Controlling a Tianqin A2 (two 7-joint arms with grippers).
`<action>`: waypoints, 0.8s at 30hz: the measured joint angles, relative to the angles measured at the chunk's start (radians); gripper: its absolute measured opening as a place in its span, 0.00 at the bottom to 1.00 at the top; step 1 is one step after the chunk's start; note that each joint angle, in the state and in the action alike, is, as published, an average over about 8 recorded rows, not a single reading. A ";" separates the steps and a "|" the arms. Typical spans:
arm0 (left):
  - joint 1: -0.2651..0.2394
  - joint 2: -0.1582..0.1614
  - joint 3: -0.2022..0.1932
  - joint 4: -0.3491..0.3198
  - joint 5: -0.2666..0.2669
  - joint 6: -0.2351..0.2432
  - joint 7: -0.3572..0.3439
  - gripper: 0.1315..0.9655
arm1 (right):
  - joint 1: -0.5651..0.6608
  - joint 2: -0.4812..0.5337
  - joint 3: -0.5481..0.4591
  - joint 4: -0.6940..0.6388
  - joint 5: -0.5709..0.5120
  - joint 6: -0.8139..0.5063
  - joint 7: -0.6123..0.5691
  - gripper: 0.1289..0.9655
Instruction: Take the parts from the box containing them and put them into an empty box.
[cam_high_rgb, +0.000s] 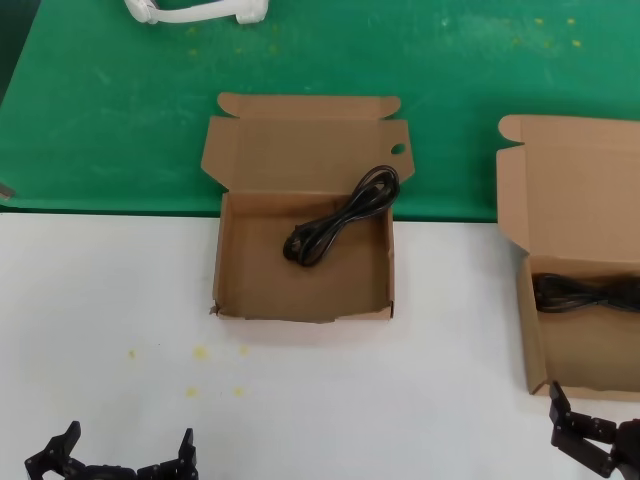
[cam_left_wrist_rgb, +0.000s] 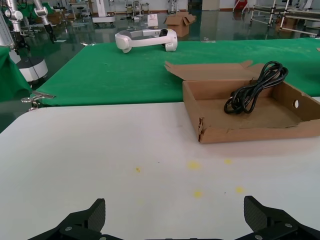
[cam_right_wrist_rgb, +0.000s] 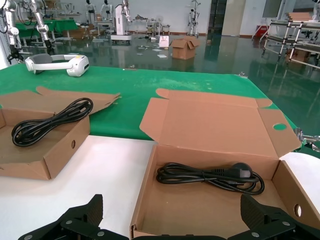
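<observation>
The box with the oval lid hole (cam_high_rgb: 303, 270) stands open at the table's middle, and one coiled black cable (cam_high_rgb: 345, 215) lies in it, one end leaning on the back wall. At the right edge a second open box (cam_high_rgb: 580, 340) holds another black cable (cam_high_rgb: 585, 293), lying flat along its back wall. In the right wrist view that box (cam_right_wrist_rgb: 210, 205) and its cable (cam_right_wrist_rgb: 210, 176) are just ahead of my open right gripper (cam_right_wrist_rgb: 172, 220). My left gripper (cam_left_wrist_rgb: 175, 220) is open and low over bare table, well short of the middle box (cam_left_wrist_rgb: 250, 127) and its cable (cam_left_wrist_rgb: 255, 92).
A white headset (cam_high_rgb: 195, 10) lies on the green cloth (cam_high_rgb: 100, 100) behind the boxes. Faint yellow spots (cam_high_rgb: 200, 352) mark the white tabletop in front of the middle box. Both grippers (cam_high_rgb: 128, 440) (cam_high_rgb: 600, 430) sit at the near edge.
</observation>
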 joint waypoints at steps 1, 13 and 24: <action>0.000 0.000 0.000 0.000 0.000 0.000 0.000 1.00 | 0.000 0.000 0.000 0.000 0.000 0.000 0.000 1.00; 0.000 0.000 0.000 0.000 0.000 0.000 0.000 1.00 | 0.000 0.000 0.000 0.000 0.000 0.000 0.000 1.00; 0.000 0.000 0.000 0.000 0.000 0.000 0.000 1.00 | 0.000 0.000 0.000 0.000 0.000 0.000 0.000 1.00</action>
